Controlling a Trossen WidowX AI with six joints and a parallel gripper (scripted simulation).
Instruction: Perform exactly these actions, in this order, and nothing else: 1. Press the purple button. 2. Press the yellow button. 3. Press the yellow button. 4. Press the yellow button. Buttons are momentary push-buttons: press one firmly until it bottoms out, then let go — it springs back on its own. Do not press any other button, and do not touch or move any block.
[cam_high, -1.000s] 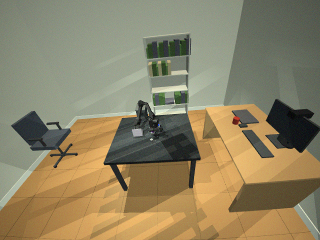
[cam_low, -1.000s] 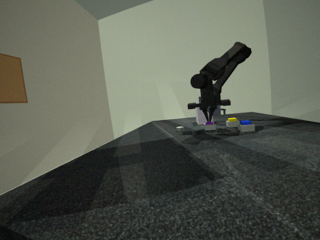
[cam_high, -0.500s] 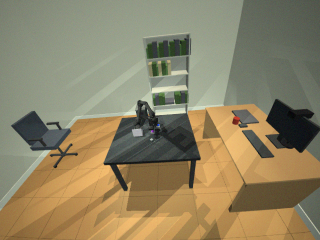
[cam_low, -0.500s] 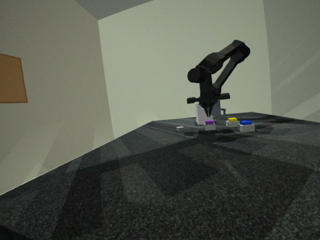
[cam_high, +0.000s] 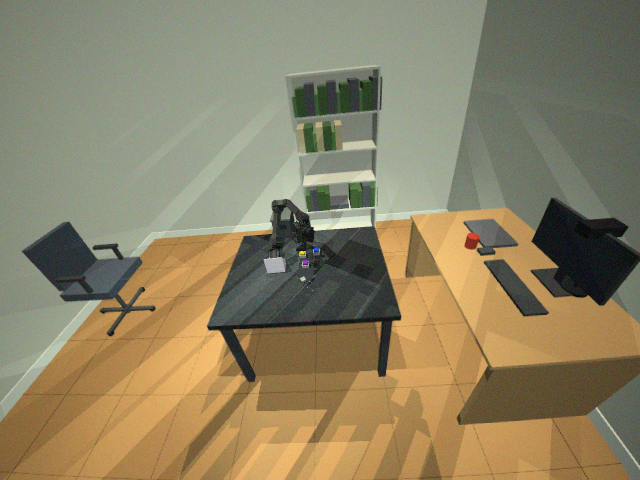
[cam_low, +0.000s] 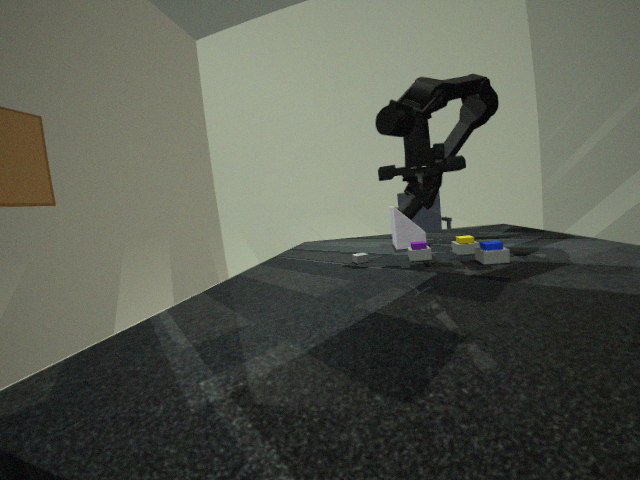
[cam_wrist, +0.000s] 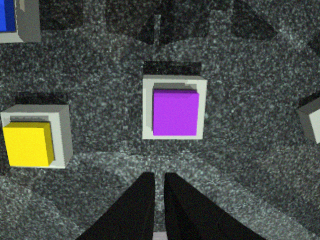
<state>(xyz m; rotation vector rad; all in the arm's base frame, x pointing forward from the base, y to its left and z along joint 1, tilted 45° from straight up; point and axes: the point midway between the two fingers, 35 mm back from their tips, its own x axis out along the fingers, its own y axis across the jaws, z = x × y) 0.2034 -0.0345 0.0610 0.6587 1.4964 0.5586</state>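
Observation:
The purple button (cam_high: 305, 264) (cam_low: 418, 245) (cam_wrist: 175, 112) stands raised in its light grey housing. The yellow button (cam_high: 302, 253) (cam_low: 464, 239) (cam_wrist: 29, 145) is also raised, to the left of the purple one in the wrist view. My gripper (cam_low: 407, 209) (cam_wrist: 159, 183) is shut and empty. It is tilted and in the air above the table, clear of both buttons. In the wrist view its fingertips show just below the purple housing. In the top view the fingertips are too small and dark to make out.
A blue button (cam_high: 316, 250) (cam_low: 491, 245) (cam_wrist: 7, 17) stands near the yellow one. A pale lilac block (cam_high: 275, 265) (cam_low: 405, 235) stands upright beside the buttons. A small white block (cam_high: 302, 279) (cam_low: 359, 257) (cam_wrist: 315, 122) lies on the purple button's other side from the yellow.

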